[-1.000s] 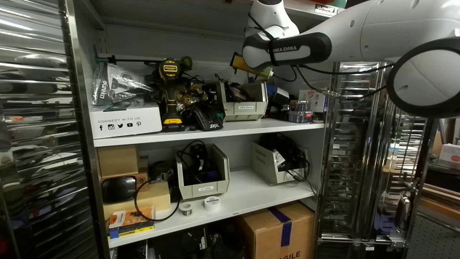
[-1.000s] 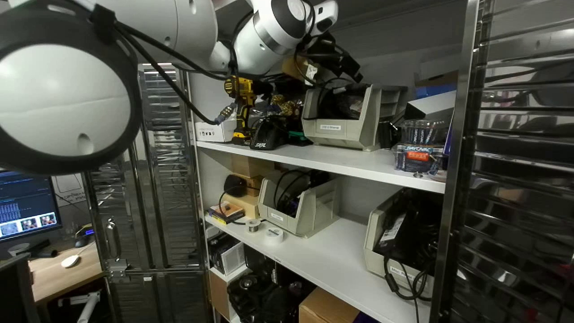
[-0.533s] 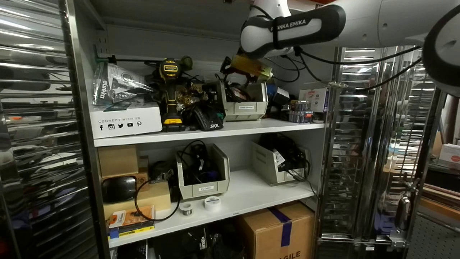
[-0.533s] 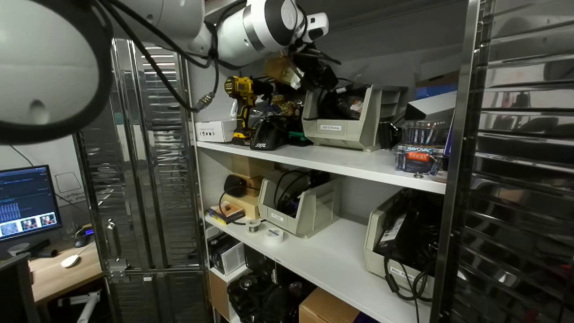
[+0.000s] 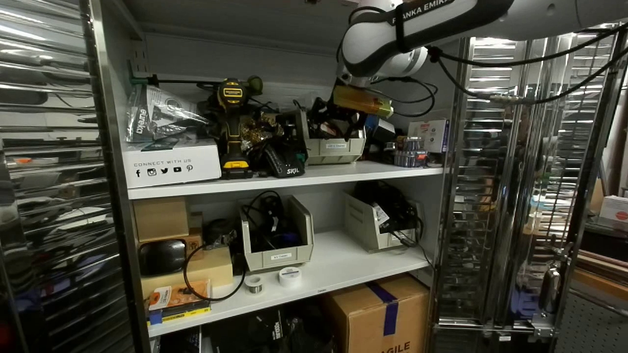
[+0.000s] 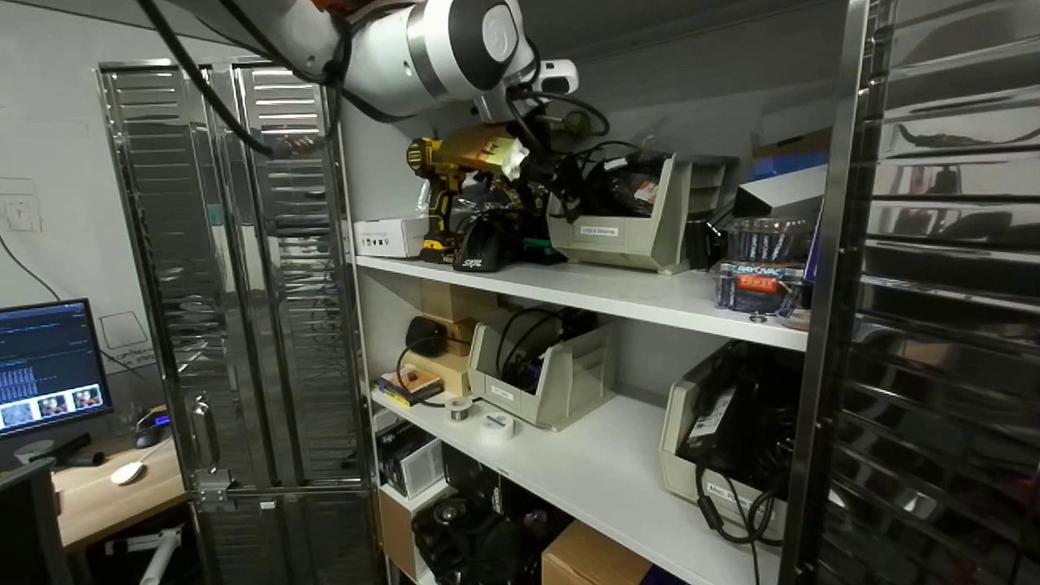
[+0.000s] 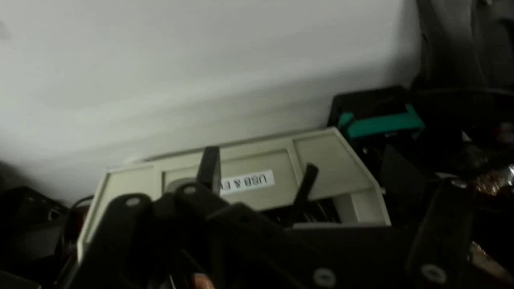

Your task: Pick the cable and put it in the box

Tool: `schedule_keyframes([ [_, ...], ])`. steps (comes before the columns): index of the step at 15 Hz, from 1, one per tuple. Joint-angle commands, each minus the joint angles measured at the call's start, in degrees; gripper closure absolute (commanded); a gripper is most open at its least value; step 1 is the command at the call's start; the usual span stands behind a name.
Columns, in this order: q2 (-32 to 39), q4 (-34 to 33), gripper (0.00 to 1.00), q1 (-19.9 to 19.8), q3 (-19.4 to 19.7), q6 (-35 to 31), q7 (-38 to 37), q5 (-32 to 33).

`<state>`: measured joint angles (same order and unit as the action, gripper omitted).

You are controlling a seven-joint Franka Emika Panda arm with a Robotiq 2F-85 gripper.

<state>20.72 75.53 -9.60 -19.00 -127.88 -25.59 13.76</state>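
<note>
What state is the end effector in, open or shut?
Open. In the wrist view, the end effector has its fingers apart, the white label visible between.

Three bins, two rolls, one yellow drill

From where I stand, the upper shelf carries a long box with a bag on it at the left, then a drill, then a bin, the gripper just by its mouth. On the shelf below, a cable loops before a cardboard box at the left; rightward come a second bin, a spool and tape roll in front of it, and a third bin. Beneath, toward the right, sits a carton.
</note>
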Motion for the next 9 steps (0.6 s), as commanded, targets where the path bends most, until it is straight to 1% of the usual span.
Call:
schedule_keyframes([
  [1, -8.29, 14.43, 0.00, -2.74, -0.49, -1.19, 3.15, -0.99],
  [2, -10.47, 17.37, 0.00, 2.92, 6.93, -1.04, 6.00, -5.17],
  [4, -14.05, 23.60, 0.00, 3.64, 8.39, 0.70, 10.36, -9.61],
  [6, -18.33, 29.99, 0.00, 4.60, 10.00, 2.90, 16.49, -14.85],
  [9, -25.84, 39.63, 0.00, 5.94, 12.07, 7.32, 25.26, -20.59],
])
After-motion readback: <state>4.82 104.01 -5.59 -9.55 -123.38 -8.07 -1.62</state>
